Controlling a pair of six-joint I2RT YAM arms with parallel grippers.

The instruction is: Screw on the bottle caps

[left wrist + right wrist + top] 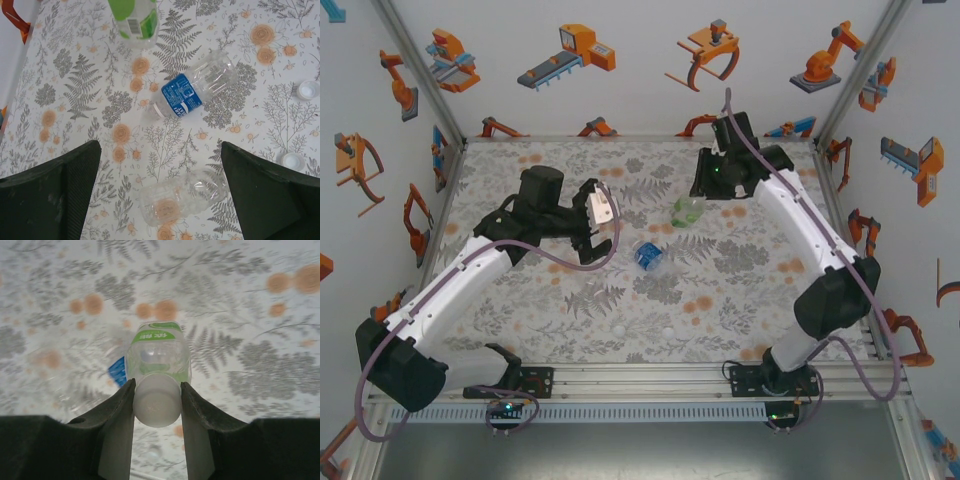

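Right wrist view: the right gripper (157,386) is closed down narrow, its two fingers pressing on either side of a white bottle cap (156,411) seated on the neck of the green-labelled bottle (157,350). How far this cap is threaded cannot be determined.

Left wrist view: the left gripper (160,165) stands wide open and holds nothing. The plain clear bottle (182,197) lies on its side on the table (75,90) beneath the gap between the fingers. Beyond it, the blue-labelled bottle (192,92) also lies on its side. To the right rest one loose cap (307,90) and a second loose cap (292,161), both apart from either bottle.

Progress, as judged: one cap is being fitted, and two bottles remain to be capped.

Count: three bottles and three caps, one cap on a neck and two loose.
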